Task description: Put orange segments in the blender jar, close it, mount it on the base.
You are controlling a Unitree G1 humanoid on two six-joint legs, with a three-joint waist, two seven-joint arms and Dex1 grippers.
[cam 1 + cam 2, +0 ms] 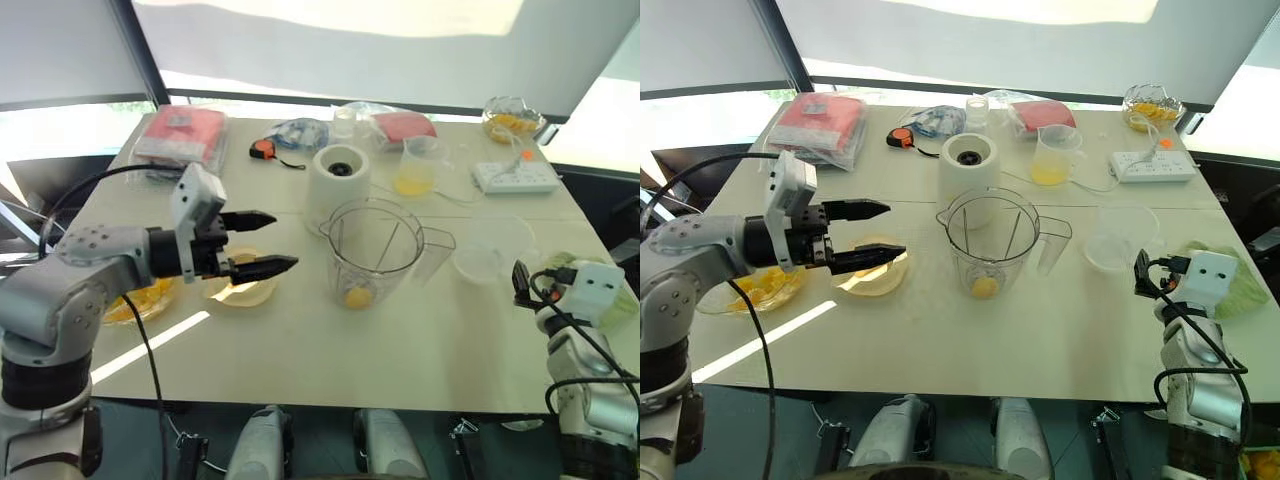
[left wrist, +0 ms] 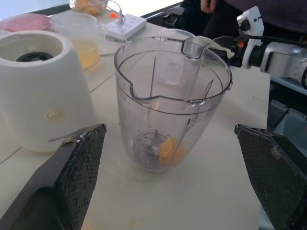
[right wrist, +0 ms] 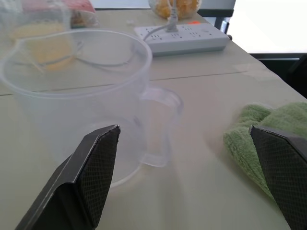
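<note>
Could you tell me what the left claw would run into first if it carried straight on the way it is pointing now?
Most likely the blender jar. The open left claw points across the table at it, with nothing between. Depth is hard to judge, so it might instead pass just in front of the jar.

Wide bare strip of cream table (image 1: 400, 360) along near edge, free for either arm. Clear plastic blender jar (image 1: 375, 250) mid-table w/ squat white base (image 1: 337, 180) just behind; gap betw. them v. narrow. Clear lid-like cup (image 1: 492, 248) blocks jar's right side, green cloth (image 1: 1240, 285) crowds right edge.
</note>
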